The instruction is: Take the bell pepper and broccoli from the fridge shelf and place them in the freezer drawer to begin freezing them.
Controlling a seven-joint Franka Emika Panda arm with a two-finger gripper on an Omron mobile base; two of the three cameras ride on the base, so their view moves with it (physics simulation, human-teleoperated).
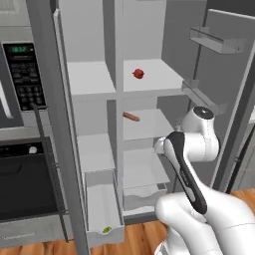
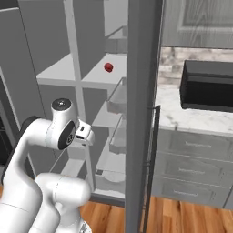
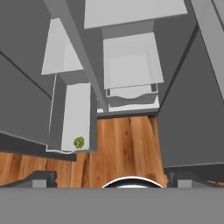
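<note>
With the broccoli [image 3: 78, 142] lying in the drawer [image 3: 75, 114], the pepper [image 1: 138, 73] is sitting on the shelf [image 1: 154, 74] well above the wide-open, empty hand [image 3: 112, 178], which is looking down at the floor.

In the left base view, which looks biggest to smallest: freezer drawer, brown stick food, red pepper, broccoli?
1. Freezer drawer
2. Brown stick food
3. Pepper
4. Broccoli, though the drawer lip partly hides it.

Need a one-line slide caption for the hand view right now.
Broccoli lies at the front of the pulled-out freezer drawer, wood floor below, wider drawer alongside.
</note>
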